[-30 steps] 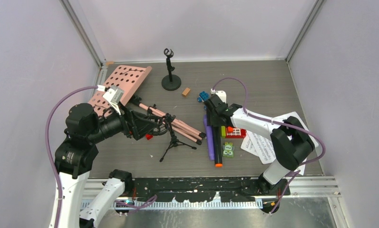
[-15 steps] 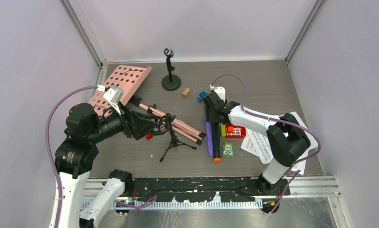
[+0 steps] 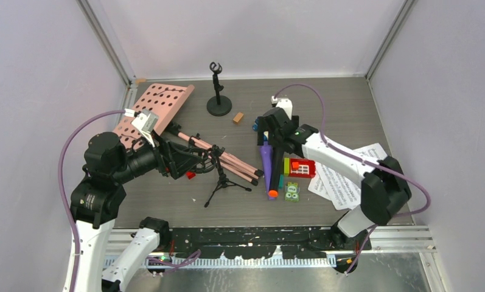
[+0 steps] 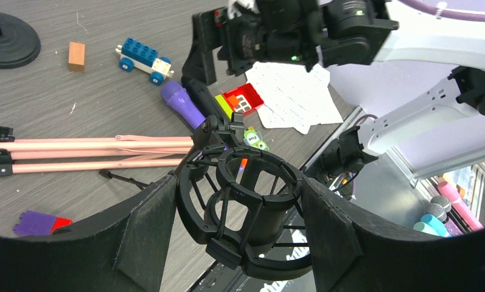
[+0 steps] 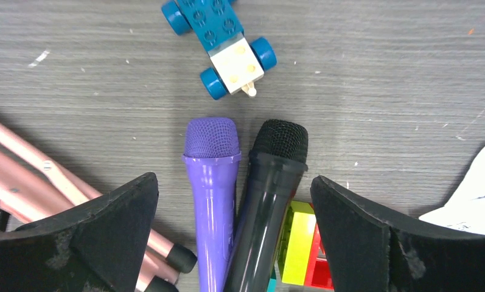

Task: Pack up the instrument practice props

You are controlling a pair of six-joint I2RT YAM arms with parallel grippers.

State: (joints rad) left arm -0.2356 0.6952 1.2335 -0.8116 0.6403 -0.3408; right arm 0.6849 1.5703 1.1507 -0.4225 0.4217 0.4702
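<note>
While poised low over the desk (image 3: 325, 103), spread to full width at the right end effector (image 5: 232, 181), with nothing pinched. Between its fingers (image 5: 87, 237), without contact: the purple-headed microphone (image 5: 212, 176) and the black orange-tipped microphone (image 5: 270, 182), lying side by side with bodies touching, heads toward the blue toy car (image 5: 221, 45). Just right of the black one: yellow-green and red toy bricks (image 5: 297, 243). At the left end effector (image 4: 238, 182), closed onto the ring cage of a tripod mic support (image 4: 258, 222), pads (image 4: 145, 237) pressing its two sides. With that support standing on thin splayed legs toward the front of the desk, just beside the folded legs of the pink perforated sheet-music holder (image 3: 157, 109). For the holder's plate, a spot at the far left corner. Upright at the back on a round base: the second mic support (image 3: 218, 103). On the right, beside the bricks and partly hidden by the right arm (image 3: 337, 159): the white printed note sheets (image 3: 343, 182).
</note>
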